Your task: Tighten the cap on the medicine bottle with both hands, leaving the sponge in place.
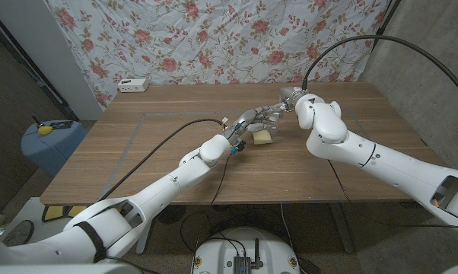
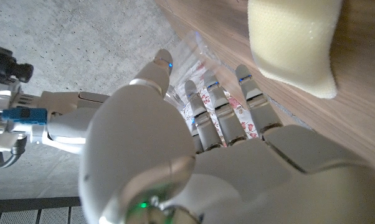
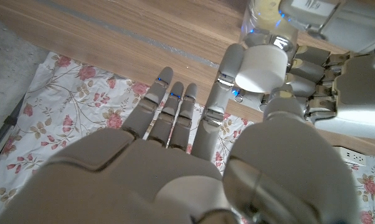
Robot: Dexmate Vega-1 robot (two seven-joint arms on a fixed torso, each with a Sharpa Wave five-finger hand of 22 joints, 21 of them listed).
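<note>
White cap point(image 3: 262, 67) pinched by right hand point(image 3: 237, 118); left hand point(image 3: 337, 93) grips the bottle point(image 3: 262, 18) beside sponge point(image 1: 262, 137). Tightening step; next twist needs bottle steady.

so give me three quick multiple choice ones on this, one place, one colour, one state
1. Where does the sponge lie?
A. on the table, close by the two hands
B. at the table's far left corner
C. in the right hand

2. What colour is the cap?
A. blue
B. white
C. red

3. What is the right hand doing?
A. lying away from the bottle
B. holding the sponge
C. pinching the cap

Key: 1 A, the head view shows it on the wood next to where the hands meet. 2 B, it shows plainly white in the right wrist view. 3 C, thumb and finger sit on either side of the cap while the left hand holds the bottle.
</note>
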